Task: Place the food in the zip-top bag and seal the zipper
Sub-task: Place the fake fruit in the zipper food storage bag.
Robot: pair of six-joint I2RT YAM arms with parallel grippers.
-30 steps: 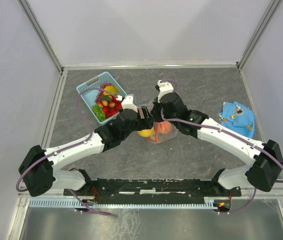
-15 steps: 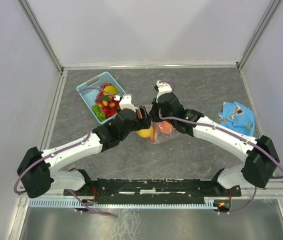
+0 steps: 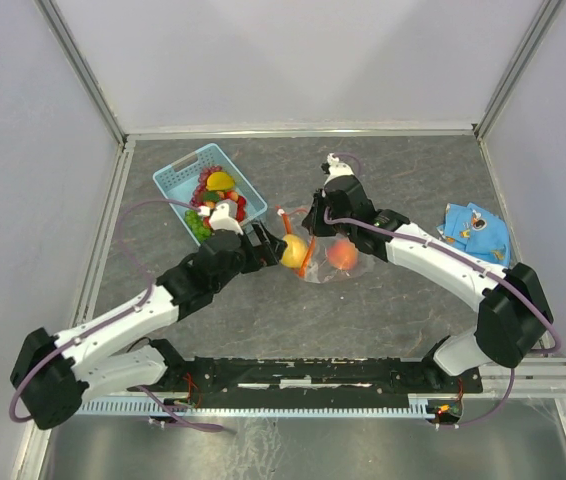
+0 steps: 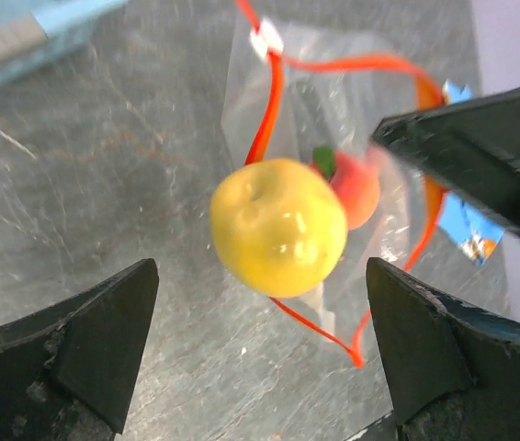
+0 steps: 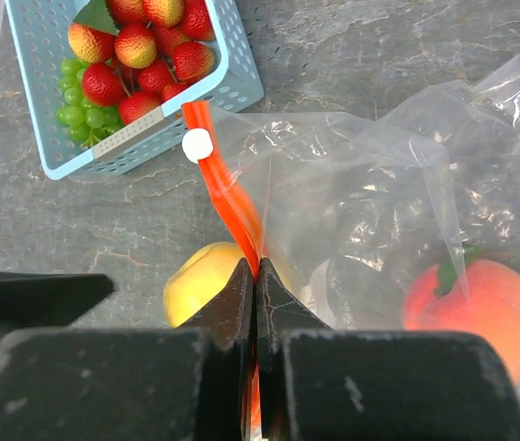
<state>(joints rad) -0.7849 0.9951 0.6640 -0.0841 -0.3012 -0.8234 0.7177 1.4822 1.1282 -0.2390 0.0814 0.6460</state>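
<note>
The clear zip-top bag (image 3: 335,262) lies mid-table with an orange peach (image 3: 341,254) inside. A yellow apple (image 3: 293,252) sits at its mouth, against the red-orange zipper strip (image 3: 308,256). My right gripper (image 3: 313,230) is shut on that strip and holds the mouth up (image 5: 255,276). My left gripper (image 3: 266,243) is open and empty, just left of the apple (image 4: 278,227). In the right wrist view the apple (image 5: 200,280) shows left of the strip (image 5: 228,188) and the peach (image 5: 476,308) shows through the plastic.
The light blue basket (image 3: 175,178) at the back left holds strawberries (image 5: 131,69), green grapes (image 5: 72,101) and other fruit. A blue cloth-like object (image 3: 476,235) lies at the right.
My left gripper has let go of the apple and drawn back to the left. The apple now rests at the bag's mouth. My right gripper stays shut on the strip.
</note>
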